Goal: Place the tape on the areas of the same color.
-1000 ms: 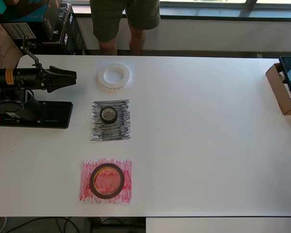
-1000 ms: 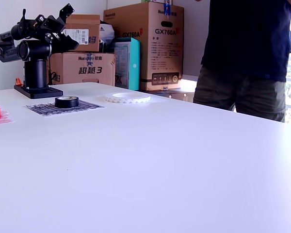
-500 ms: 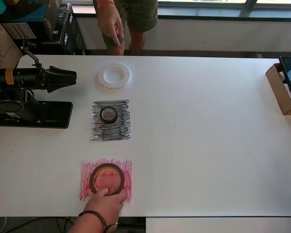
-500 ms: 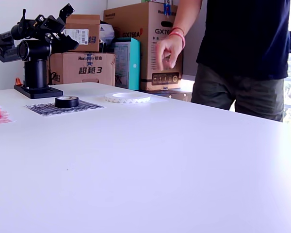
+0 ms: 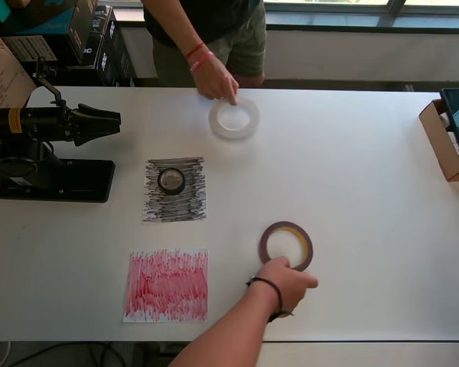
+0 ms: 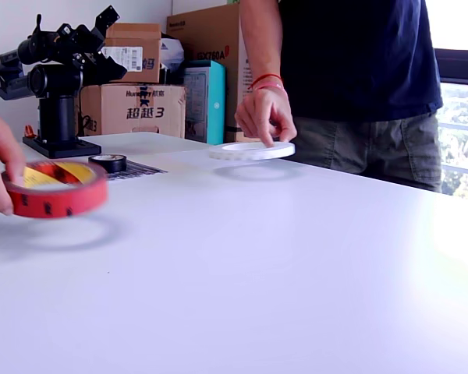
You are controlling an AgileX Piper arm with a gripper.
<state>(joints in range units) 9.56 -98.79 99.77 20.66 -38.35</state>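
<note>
Overhead and exterior views of a white table (image 5: 367, 153) with a Piper arm parked on its black base (image 5: 57, 180) at the overhead view's left edge. The black gripper (image 5: 111, 119) points toward the table centre, well clear of every roll and holding nothing; whether its jaws are apart or closed cannot be told from either view.

Two people are handling the tape. The standing person's hand (image 5: 216, 80) holds the wide flat white ring of tape (image 5: 234, 118) by its rim, lifted just off the table in the exterior view (image 6: 252, 150); no white paper patch can be made out against the white table. A second hand (image 5: 287, 281) at the near edge grips the larger dark-red roll with the yellowish core (image 5: 286, 245), raised above the surface in the exterior view (image 6: 56, 189) and well to the overhead view's right of the red-scribbled paper patch (image 5: 167, 285), which lies bare. The small black roll (image 5: 171, 180) sits on the black-scribbled patch (image 5: 175, 190).

Judged step: the scene is being laid out by hand, with two rolls off their colours. The arm's next move likely calls for waiting until both hands clear, then reaching for a displaced roll and carrying it to the matching patch.
</note>
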